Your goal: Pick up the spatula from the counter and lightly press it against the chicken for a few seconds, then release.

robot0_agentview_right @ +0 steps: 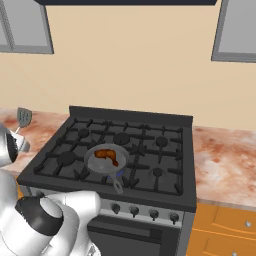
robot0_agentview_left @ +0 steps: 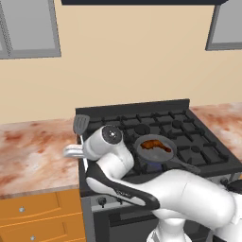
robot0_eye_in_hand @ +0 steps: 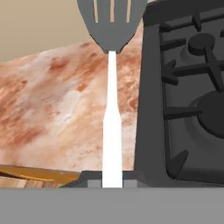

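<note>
One step done: your gripper [robot0_eye_in_hand: 112,183] clamps the spatula [robot0_agentview_left: 81,124], raised at centre left; pressing the chicken [robot0_agentview_left: 156,145], right of centre, remains.

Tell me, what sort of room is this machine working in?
A kitchen, apparently computer-rendered: a black gas stove with a frying pan of chicken on a burner, reddish marbled counter on both sides, and grey wall cabinets above.

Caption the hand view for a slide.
Shut pincer grips the white-handled grey slotted spatula, mottled reddish stone counter behind, black gas stove alongside.
</note>
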### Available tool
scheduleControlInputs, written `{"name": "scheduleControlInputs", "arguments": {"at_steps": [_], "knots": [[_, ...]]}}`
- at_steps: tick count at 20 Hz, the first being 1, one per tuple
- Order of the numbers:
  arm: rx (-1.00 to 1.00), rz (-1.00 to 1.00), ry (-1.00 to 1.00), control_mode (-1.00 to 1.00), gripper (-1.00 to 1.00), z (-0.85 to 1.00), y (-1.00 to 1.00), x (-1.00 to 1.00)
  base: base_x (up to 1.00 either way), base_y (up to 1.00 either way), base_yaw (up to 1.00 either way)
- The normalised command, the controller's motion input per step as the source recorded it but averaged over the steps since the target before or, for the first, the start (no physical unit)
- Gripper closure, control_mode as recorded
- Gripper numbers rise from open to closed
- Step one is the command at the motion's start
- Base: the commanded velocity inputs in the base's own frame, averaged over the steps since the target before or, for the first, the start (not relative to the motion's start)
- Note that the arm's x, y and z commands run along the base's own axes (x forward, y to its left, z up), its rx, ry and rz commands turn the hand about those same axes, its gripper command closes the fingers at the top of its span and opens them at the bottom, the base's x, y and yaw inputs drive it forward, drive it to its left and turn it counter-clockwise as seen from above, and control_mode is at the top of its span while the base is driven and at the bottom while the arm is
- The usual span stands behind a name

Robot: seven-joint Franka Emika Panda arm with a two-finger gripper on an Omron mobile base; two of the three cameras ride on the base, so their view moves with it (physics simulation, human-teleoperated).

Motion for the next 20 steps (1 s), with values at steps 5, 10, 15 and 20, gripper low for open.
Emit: {"name": "scheduleControlInputs", "arguments": {"at_steps": [5, 10, 15, 20], "knots": [[0.16, -0.17, 0.15, -1.00, 1.00, 0.20, -0.29, 0.00, 0.00, 0.00, 0.00], [0.18, -0.19, 0.22, -1.00, 1.00, 0.16, -0.25, 0.00, 0.00, 0.00, 0.00], [0.09, -0.15, 0.17, -1.00, 1.00, 0.05, -0.08, 0.06, 0.00, 0.00, 0.00], [0.04, -0.15, 0.12, -1.00, 1.00, 0.00, -0.06, 0.01, 0.00, 0.00, 0.00]]}}
